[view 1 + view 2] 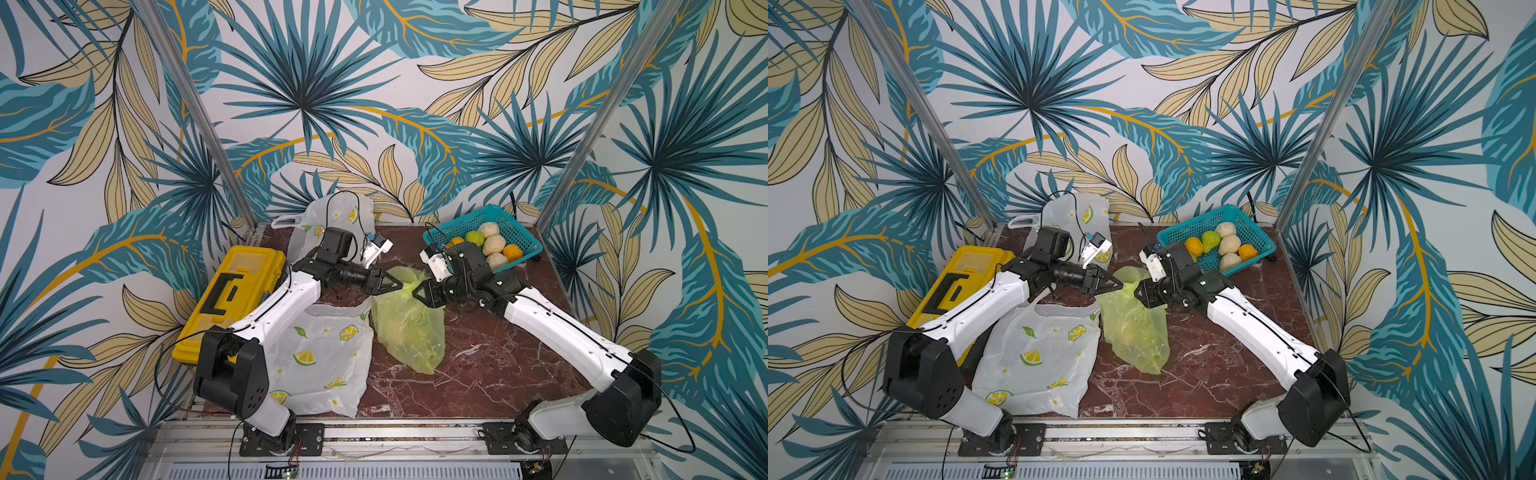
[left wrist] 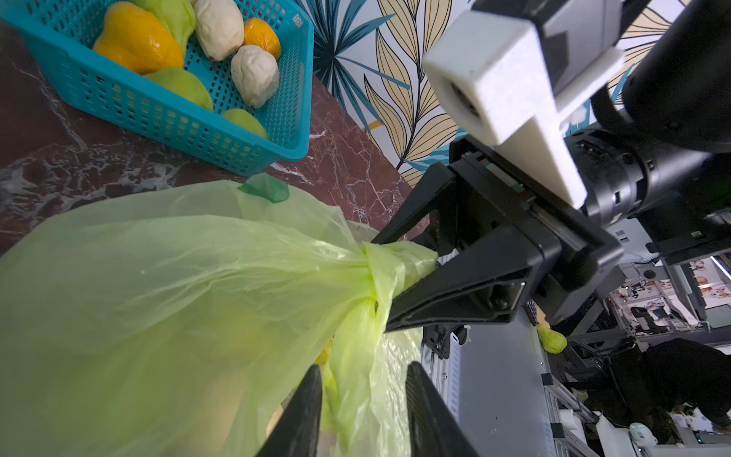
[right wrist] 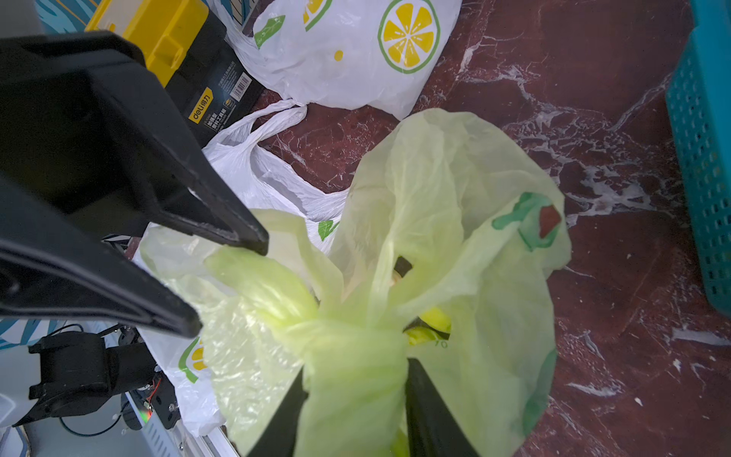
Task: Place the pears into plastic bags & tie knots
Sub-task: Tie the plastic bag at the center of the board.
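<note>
"Since the green bag (image 1: 409,328) is so thin, where is a good spot to hold it?" asks Ben.

"By the handles, where the plastic is all bunched up," says Ana. "The bag is soft and slippery, and I think it could rip if you pinch its side. The fruit inside looks to make the bottom heavy. It sits in the middle of the table (image 1: 478,374), between the two arms."

"Who has hold of it?"

"The right gripper (image 3: 356,372) has its fingers closed on a fat bunch of handle. That is right by a loop of plastic that looks like the start of a knot (image 2: 372,277). The left gripper (image 2: 364,368) has its fingers a bit apart, with a strip of handle between them. I can't tell if it is squeezing."

"How many bags?"

"Three. One is green and two have lemons on them. The flat white bag (image 1: 324,357) lies by the left arm. The far white bag (image 1: 345,212) is at the back by the wall."

"And pears (image 1: 493,244)?"

"In the blue basket (image 1: 521,226) a top view shows six: three cream, two orange, one green. The left wrist view shows two more green pears (image 2: 182,85) low down, where the right arm hides them from above. So at least eight, I think. The ones in the green bag are just blurry lumps, so I can't count them. Pears look hard and bumpy, and they may roll."

"Anything else?"

"One yellow toolbox (image 1: 232,291)."
</note>
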`<state>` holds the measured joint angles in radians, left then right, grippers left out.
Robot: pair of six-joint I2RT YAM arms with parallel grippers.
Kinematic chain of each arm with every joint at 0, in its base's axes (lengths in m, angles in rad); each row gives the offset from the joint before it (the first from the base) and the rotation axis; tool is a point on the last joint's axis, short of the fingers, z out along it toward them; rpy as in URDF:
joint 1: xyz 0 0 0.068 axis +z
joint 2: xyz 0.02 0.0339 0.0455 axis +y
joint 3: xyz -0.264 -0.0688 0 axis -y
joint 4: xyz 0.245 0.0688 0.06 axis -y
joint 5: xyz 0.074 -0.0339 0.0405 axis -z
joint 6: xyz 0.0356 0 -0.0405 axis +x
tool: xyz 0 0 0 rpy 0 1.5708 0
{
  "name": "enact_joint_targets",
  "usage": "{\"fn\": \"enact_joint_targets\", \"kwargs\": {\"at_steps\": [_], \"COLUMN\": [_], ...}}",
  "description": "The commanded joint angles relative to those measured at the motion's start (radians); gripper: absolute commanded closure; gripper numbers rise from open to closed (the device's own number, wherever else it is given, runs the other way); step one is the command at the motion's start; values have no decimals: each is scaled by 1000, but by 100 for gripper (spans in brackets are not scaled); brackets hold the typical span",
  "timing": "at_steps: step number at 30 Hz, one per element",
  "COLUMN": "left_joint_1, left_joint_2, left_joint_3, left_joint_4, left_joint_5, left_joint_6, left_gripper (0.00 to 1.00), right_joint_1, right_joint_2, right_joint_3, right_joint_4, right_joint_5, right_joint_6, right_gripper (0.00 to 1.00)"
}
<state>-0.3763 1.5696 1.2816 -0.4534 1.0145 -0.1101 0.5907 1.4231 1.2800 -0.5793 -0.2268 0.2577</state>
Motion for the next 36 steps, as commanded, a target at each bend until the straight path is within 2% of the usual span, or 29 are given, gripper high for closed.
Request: {"fn": "enact_joint_targets", "kwargs": {"at_steps": [1, 3, 8, 11, 13, 15, 19, 22, 26, 36], "left_joint_1": [0, 1, 1, 1, 9, 15, 16, 16, 14, 7], "left_joint_2": [22, 29, 27, 24, 22, 15, 5, 4, 0, 3], "left_joint_3": [11, 20, 15, 10, 12, 13, 10, 4, 10, 10], "left_joint_4": [-4, -4, -2, -3, -4, -4, -4, -4, -4, -4], "left_joint_5": [12, 15, 22, 18, 15, 19, 8, 4, 2, -11], "left_joint_6": [12, 9, 12, 19, 14, 14, 24, 29, 27, 22], "left_gripper": [73, 76, 76, 92, 100, 100, 100, 100, 100, 100], "right_joint_1": [4, 4, 3, 2, -2, -40, -187, -252, -258, -245], "right_joint_2": [-10, -12, -15, -15, -34, -79, -220, -268, -254, -178], "right_joint_3": [-13, -15, -19, -15, 1, -3, -114, -195, -224, -209], "right_joint_4": [8, 8, 16, 18, -9, -27, -6, -66, -101, -24], "right_joint_5": [-14, -13, -11, -21, -23, -51, -162, -149, -161, -262], "right_joint_6": [3, 4, 7, 13, 16, 30, 59, 5, -32, -8], "right_gripper": [63, 63, 63, 62, 55, 50, 44, 47, 56, 54]}}
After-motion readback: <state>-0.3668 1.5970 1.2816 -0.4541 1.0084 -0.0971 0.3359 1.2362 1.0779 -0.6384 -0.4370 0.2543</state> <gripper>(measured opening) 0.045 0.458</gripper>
